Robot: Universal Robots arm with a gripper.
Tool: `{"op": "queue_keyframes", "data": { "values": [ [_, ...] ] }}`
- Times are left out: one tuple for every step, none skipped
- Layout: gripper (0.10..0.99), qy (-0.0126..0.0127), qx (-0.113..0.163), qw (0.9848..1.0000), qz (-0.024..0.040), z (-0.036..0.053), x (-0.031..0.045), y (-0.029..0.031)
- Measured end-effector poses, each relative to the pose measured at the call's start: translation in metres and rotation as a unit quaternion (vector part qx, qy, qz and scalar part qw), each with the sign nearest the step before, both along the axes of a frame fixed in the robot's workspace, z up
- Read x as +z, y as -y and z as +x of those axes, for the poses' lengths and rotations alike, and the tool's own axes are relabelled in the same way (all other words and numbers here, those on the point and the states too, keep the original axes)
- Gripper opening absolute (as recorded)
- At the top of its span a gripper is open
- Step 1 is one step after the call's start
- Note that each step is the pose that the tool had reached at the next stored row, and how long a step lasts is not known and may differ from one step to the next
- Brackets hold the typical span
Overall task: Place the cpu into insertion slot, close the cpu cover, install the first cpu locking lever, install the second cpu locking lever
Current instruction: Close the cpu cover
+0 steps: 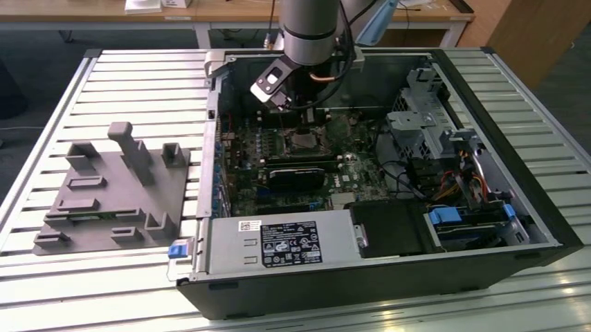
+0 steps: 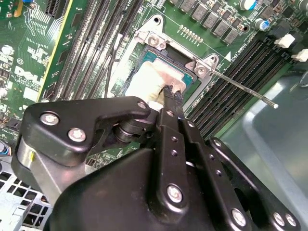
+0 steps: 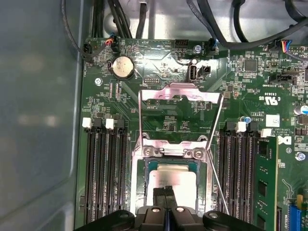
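Found the cpu (image 3: 171,179) lying flat in the insertion slot (image 3: 149,167), pale metal face up, square to the rim and seemingly level. Saw the jaws of the gripper (image 3: 166,193) narrow, pressed together with nothing between them, tips poised at the near part of that pale face. Could not tell whether touching it or just above.

Judged the chip light, thin and stiff, with a smooth top likely to slip under any pinch from above. Judged the underside and the socket contacts easily damaged. Reckoned the safe hold to be by two opposite edges, kept level, never by the face or underside, and never dragged sideways in the socket.

Noted the cpu cover (image 3: 183,91) standing open beyond the slot, green board showing through its window, not yet closed over the chip. Noted one thin locking lever (image 2: 240,86) unlatched beside the slot, angled out over the memory slots (image 3: 103,163).

Looked outward in the first wrist view to the green motherboard (image 3: 144,67) all round, with long black memory slots on both sides of the socket and a round coin battery (image 3: 122,66) past the open cover.

Made out, in the exterior view, the arm (image 1: 314,28) reaching down into the open computer case (image 1: 369,287), set on a slatted metal desk (image 1: 138,76), with a grey moulded fixture (image 1: 111,187) lying to the exterior view's left of the case.
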State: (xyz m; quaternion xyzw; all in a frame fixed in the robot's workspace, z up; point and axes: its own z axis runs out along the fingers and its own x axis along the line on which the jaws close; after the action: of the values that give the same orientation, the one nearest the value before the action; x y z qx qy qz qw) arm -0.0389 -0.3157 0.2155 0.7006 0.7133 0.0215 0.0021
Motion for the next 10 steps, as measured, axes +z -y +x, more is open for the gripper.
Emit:
{"op": "queue_keyframes", "data": {
  "values": [
    [0.114,-0.0001,0.0,1.0,0.0,0.0,0.0008,0.0],
    [0.114,-0.0003,0.0,1.0,0.0,0.0,0.0018,0.0],
    [0.114,-0.0005,0.0,1.0,0.0001,0.0001,0.0029,0.0],
    [0.114,-0.0007,0.0,1.0,0.0001,0.0001,0.0043,0.0],
    [0.114,-0.0008,0.0,1.0,0.0001,0.0001,0.0056,0.0],
    [0.114,-0.0009,0.0,1.0,0.0001,0.0001,0.0068,0.0],
    [0.114,-0.001,0.0,1.0,0.0001,0.0001,0.008,0.0],
    [0.114,-0.0011,0.0,1.0,0.0001,0.0001,0.0092,0.0],
    [0.114,-0.0012,0.0,1.0,0.0001,0.0001,0.0104,0.0],
    [0.114,-0.0013,0.0,1.0,0.0001,0.0001,0.0119,0.0]
  ]
}}
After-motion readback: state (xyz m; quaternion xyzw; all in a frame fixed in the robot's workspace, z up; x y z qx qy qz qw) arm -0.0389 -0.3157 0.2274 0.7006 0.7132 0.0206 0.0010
